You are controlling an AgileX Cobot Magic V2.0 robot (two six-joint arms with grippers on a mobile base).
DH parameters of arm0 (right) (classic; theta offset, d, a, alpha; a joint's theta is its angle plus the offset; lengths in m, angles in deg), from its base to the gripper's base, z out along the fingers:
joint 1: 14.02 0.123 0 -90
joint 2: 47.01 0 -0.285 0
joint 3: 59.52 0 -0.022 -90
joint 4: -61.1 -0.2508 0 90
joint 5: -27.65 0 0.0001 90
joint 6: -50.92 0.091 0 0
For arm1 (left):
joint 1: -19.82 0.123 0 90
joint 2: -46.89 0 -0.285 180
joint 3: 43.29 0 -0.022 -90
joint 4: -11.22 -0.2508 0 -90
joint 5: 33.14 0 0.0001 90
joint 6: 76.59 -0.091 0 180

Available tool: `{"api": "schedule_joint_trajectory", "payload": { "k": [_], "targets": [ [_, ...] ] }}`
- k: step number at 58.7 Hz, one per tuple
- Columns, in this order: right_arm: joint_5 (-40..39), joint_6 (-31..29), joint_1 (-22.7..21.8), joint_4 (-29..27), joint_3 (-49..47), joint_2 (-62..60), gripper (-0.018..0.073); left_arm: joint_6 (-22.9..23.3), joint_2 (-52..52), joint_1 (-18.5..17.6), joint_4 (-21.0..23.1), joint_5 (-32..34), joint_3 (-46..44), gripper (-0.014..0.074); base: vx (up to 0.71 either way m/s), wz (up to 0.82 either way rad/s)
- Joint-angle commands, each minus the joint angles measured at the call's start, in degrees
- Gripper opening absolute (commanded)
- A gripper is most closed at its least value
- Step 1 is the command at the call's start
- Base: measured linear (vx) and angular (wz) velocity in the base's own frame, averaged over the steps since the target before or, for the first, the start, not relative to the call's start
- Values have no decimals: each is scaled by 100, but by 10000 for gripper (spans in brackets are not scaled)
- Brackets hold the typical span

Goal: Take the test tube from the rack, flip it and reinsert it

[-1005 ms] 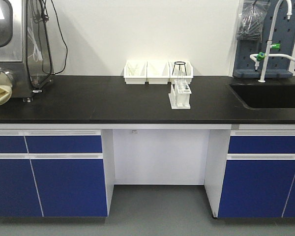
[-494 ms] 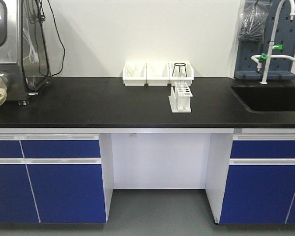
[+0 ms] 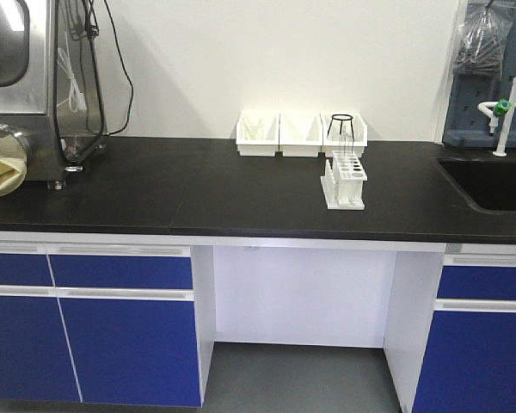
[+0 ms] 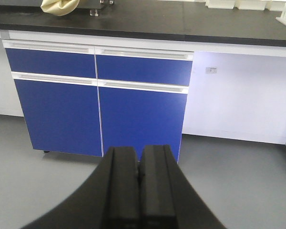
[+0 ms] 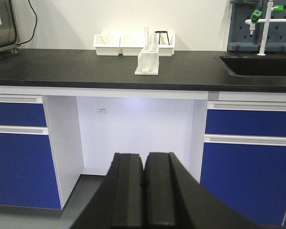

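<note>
The white rack (image 3: 344,181) stands on the black counter (image 3: 198,194), in front of the white bins. It also shows in the right wrist view (image 5: 148,62). A slim clear test tube (image 5: 146,37) stands upright in the rack; in the front view the tubes are faint above the rack. My left gripper (image 4: 139,155) is shut and empty, low in front of the blue drawers (image 4: 100,95), far from the rack. My right gripper (image 5: 145,160) is shut and empty, low in front of the open knee space under the counter.
Three white bins (image 3: 301,135) line the wall behind the rack, one with a black wire stand (image 3: 340,127). A sink (image 3: 490,185) and tap (image 3: 503,120) are at the right. A steel machine (image 3: 21,86) with cables stands at the left. Blue cabinets (image 3: 120,335) flank the knee space.
The front view has shifted: the rack and bins now sit further right and slightly lower in the picture, and the sink is partly cut off at the right edge.
</note>
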Motion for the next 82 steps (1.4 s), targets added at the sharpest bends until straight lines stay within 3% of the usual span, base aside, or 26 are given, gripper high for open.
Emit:
{"api": "schedule_joint_trajectory", "payload": {
  "k": [1, 82],
  "targets": [
    [-467, 0, -36, 26, 2, -63, -12, -1, 65, -41, 25, 500, -1, -6, 15, 1],
    [-467, 0, -36, 26, 2, -63, -12, -1, 65, -41, 25, 500, -1, -6, 30, -6]
  ]
}}
